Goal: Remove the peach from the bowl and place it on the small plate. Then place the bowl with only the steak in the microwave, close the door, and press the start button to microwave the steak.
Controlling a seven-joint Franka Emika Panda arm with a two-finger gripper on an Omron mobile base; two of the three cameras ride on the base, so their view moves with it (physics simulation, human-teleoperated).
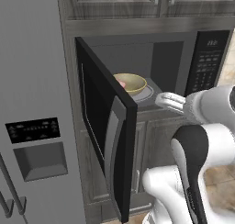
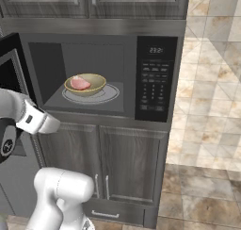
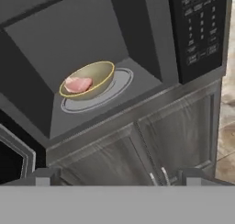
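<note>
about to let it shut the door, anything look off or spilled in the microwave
Nothing stands out. The bowl sits upright on the turntable inside the microwave, with only the steak in it. No spill shows. The door hangs wide open.

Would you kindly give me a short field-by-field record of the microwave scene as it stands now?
microwave: cavity exposed, keypad panel at its right
door: swung wide open to the left
bowl: inside, resting on the turntable
steak: lying in the bowl, alone
gripper: open, empty, outside the cavity, facing it
steps left: close door, press start
</note>
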